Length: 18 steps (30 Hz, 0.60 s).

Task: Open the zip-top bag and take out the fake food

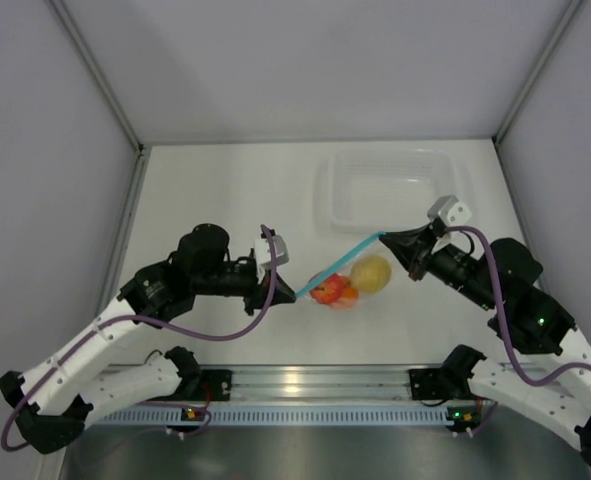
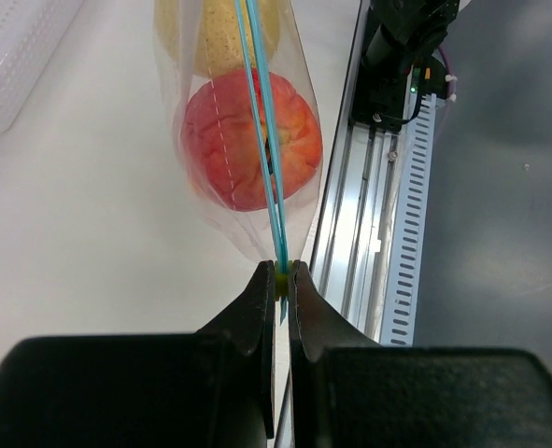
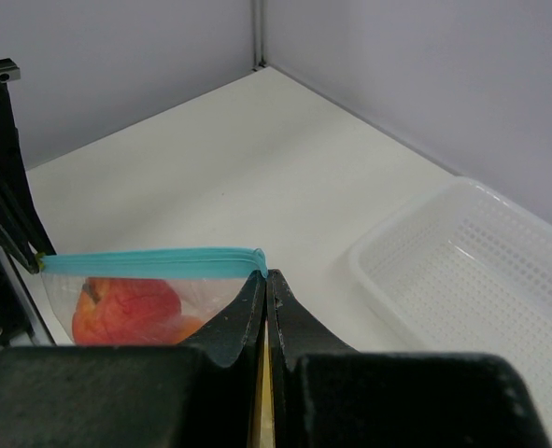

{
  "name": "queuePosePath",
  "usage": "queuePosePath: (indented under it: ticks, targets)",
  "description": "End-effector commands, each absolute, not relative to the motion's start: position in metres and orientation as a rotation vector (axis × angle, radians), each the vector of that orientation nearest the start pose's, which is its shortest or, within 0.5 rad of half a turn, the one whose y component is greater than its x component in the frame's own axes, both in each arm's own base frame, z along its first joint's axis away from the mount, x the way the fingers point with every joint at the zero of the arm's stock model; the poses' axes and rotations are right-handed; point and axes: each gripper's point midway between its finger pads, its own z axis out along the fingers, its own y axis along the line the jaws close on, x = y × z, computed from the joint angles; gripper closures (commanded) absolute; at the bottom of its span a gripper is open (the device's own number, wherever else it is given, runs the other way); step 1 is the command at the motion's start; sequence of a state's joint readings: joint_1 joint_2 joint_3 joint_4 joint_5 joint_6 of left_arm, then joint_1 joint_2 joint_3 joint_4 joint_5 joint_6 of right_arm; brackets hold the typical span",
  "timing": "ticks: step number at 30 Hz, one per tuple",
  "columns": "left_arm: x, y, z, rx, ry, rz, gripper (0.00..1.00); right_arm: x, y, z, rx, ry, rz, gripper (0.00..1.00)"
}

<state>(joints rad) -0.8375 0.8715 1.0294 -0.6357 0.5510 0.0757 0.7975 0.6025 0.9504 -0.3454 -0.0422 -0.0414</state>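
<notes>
The zip-top bag hangs taut between my two grippers above the table, its light blue zip strip on top and unzipped. Inside are the red fruit, the orange fruit and the yellow pear-shaped fruit. My left gripper is shut on the strip's left end, with the red fruit and yellow fruit just beyond. My right gripper is shut on the strip's right end; the strip and red fruit show to its left.
A clear rigid perforated tray stands at the back right, also in the right wrist view and the left wrist view. A metal rail runs along the table's near edge. Grey walls enclose the table.
</notes>
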Motion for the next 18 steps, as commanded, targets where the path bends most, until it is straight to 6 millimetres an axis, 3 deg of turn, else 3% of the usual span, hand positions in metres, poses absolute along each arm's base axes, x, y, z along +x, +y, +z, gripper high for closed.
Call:
queuePosePath:
  ticks: [1, 4, 7, 8, 10, 11, 15, 18]
  targets:
    - [0.103, -0.247, 0.262, 1.249, 1.789, -1.026, 1.00, 0.186, 0.177, 0.406, -0.565, 1.332, 0.589, 1.00]
    - [0.103, -0.248, 0.264, 1.245, 1.790, -1.033, 0.98, 0.175, 0.191, 0.406, -0.640, 1.303, 0.656, 1.00]
    - [0.108, -0.251, 0.268, 1.225, 1.804, -1.021, 0.57, 0.158, 0.212, 0.405, -0.766, 1.214, 0.755, 1.00]
    - [0.110, -0.252, 0.271, 1.220, 1.803, -1.023, 0.27, 0.156, 0.217, 0.401, -0.792, 1.197, 0.774, 1.00]
    - [0.113, -0.254, 0.273, 1.220, 1.801, -1.012, 0.18, 0.150, 0.227, 0.400, -0.837, 1.158, 0.815, 1.00]
    - [0.115, -0.254, 0.275, 1.218, 1.797, -1.000, 0.02, 0.151, 0.231, 0.395, -0.857, 1.155, 0.818, 1.00]
    - [0.129, -0.251, 0.292, 1.168, 1.763, -0.918, 0.02, 0.166, 0.250, 0.368, -0.939, 1.190, 0.797, 1.00]
    - [0.139, -0.249, 0.303, 1.130, 1.748, -0.867, 0.02, 0.160, 0.265, 0.344, -1.090, 1.179, 0.816, 1.00]
